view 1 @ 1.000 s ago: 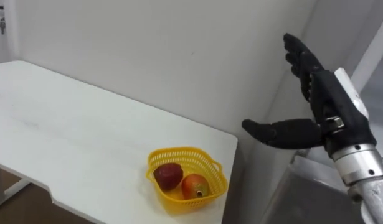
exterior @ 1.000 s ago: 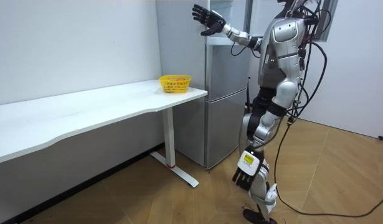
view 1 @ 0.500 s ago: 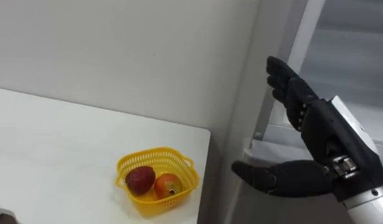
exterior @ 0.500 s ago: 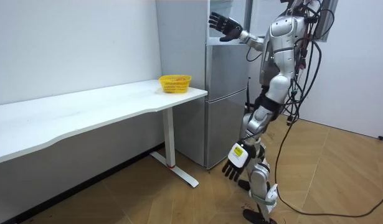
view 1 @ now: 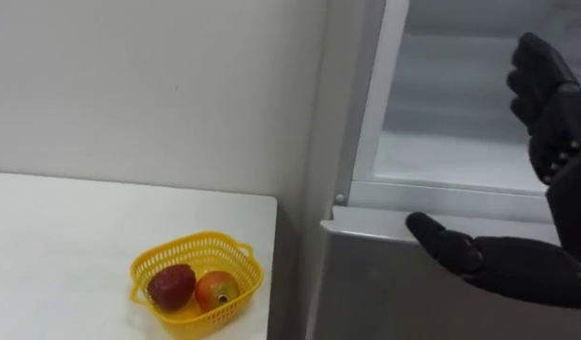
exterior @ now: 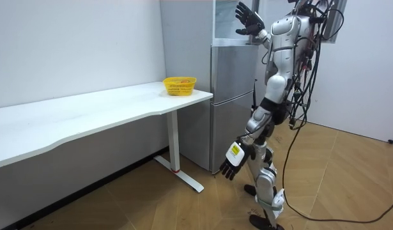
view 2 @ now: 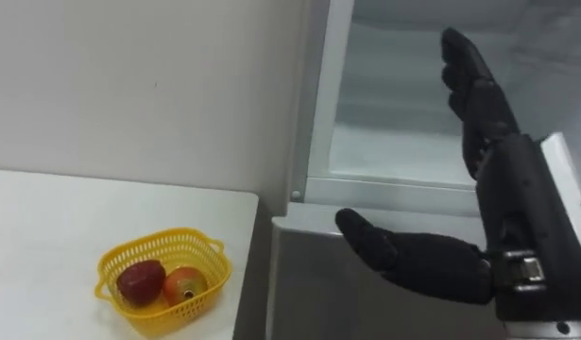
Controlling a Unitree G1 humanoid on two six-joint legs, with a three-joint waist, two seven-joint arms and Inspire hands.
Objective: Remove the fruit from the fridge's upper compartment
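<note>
- 1 fridge (exterior: 231, 96) is the biggest concern. The robot stands close before it, and its upper compartment (view 2: 394, 104) is open and pale inside. I cannot tell what is to be fetched: nothing distinct stands out on the visible part of the shelf. A reach made without a clear target could knock or miss the thing.
- 1 white bench (view 1: 63, 246) stands just beside the fridge on the robot's left. It matters only if the robot leans or steps that way while stretching up. In the room view the robot's legs look staggered, so a high reach could upset its balance.
- 2 robot hands are empty.
  - The right robot hand (view 2: 531, 198) is raised at the compartment's mouth, with fingers spread upward and the thumb jutting out to the side.
  - The thumb hangs just over the ledge (view 1: 441, 194) at the top of the lower door. Going in this wide, it could snag on that ledge, or the fingers could catch the white frame (view 1: 370, 104).
  - The left robot hand (exterior: 229, 167) hangs relaxed and open low by the leg, idle.
- 1 yellow basket (view 1: 247, 283) sits near the bench's end and holds 2 fruits, a red one (view 1: 170, 286) and an orange-red one (view 1: 214, 291). It is well apart from the raised arm, so the risk of a bump is slight.
</note>
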